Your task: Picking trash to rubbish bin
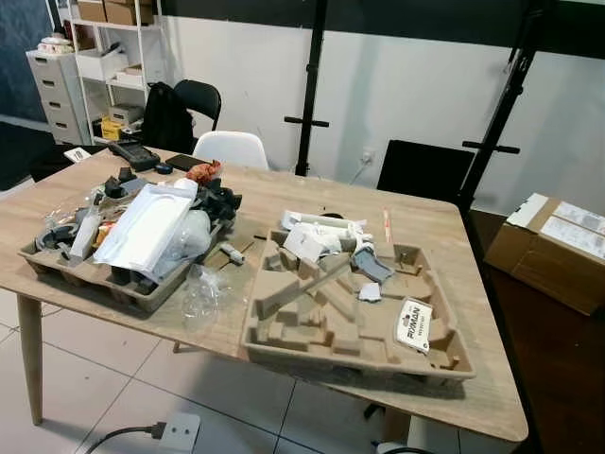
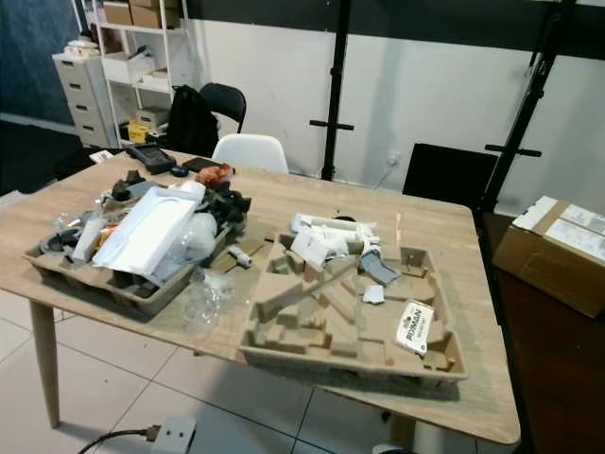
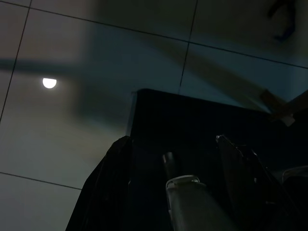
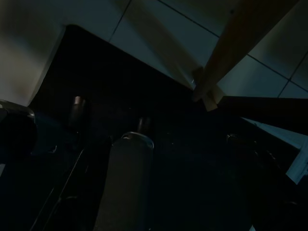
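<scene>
A wooden table (image 1: 444, 236) stands before me with trash on it. On its left part, a brown pulp tray (image 1: 57, 270) holds a white plastic bag (image 1: 142, 227), black parts and scraps. Crumpled clear plastic (image 1: 200, 288) lies beside that tray. A second pulp tray (image 1: 284, 355) sits on the right part, with white paper scraps (image 1: 317, 236) and a printed card (image 1: 413, 323) in it. An orange wrapper (image 1: 203, 171) lies at the table's back. My left gripper (image 3: 172, 139) hangs open over the dark floor. My right gripper (image 4: 168, 139) hangs in shade near a table leg.
A white chair (image 1: 232, 148) and a black chair (image 1: 198, 95) stand behind the table. A cardboard box (image 1: 553, 248) rests on a second, dark table at right. Part of my left gripper shows under the front edge. Shelves (image 1: 104, 66) and drawers (image 1: 52, 90) fill the back left.
</scene>
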Controlling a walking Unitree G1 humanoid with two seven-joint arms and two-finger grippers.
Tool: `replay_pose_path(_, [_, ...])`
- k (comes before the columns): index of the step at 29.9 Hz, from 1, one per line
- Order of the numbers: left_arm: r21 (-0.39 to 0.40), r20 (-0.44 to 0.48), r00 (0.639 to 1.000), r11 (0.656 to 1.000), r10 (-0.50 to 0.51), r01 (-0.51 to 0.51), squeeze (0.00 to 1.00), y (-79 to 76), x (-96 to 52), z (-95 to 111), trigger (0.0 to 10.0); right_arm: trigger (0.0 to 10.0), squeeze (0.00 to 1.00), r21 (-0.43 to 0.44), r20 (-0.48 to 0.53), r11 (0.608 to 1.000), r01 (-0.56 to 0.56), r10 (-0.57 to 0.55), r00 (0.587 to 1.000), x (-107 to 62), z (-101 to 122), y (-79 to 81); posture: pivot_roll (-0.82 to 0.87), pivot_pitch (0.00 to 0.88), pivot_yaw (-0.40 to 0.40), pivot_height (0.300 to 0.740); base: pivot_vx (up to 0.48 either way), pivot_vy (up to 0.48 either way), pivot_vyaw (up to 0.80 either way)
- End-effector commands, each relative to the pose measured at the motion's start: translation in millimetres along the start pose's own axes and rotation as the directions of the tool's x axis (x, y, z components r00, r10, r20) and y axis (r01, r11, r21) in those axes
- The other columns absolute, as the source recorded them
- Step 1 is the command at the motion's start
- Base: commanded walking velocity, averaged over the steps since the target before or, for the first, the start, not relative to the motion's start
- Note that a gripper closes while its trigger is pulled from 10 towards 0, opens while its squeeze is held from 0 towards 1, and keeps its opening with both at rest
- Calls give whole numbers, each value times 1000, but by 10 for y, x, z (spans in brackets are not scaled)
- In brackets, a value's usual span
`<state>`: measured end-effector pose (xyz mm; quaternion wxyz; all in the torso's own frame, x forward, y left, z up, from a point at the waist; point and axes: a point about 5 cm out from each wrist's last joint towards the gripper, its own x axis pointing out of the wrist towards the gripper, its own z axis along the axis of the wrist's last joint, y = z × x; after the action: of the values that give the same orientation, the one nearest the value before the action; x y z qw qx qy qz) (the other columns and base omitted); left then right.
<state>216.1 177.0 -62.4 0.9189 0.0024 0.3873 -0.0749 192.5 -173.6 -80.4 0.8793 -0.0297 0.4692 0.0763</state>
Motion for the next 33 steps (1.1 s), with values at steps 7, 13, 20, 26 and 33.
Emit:
replay_pose_path(7, [0,-14,1000,1000,-10,10,0,-41,-3,-43,10000,10000,0,1,-43,1000,-2,2,999,-11,-73,-20,40,39,-42,740,0,0,-309])
replay_pose_path(13, [1,-14,1000,1000,-9,9,0,-36,-3,-42,10000,10000,0,4,-45,1000,0,0,999,-11,-76,-21,41,38,-40,740,0,0,-800])
replay_pose_path(20, [4,-9,1000,1000,2,-2,0,-24,-4,-34,10000,10000,0,9,-44,1000,4,-4,999,-6,-55,-20,47,34,-45,740,0,0,-771])
replay_pose_path(26, [13,-4,1000,1000,18,-18,0,-9,-6,-30,10000,10000,0,-14,-27,1000,6,-6,1000,0,-6,-23,45,25,-47,740,0,0,0])
replay_pose_path(33, [16,-10,1000,999,27,-27,0,-7,-4,-31,10000,10000,0,-14,-22,1000,6,-6,1000,-1,7,-32,42,24,-46,740,0,-343,0])
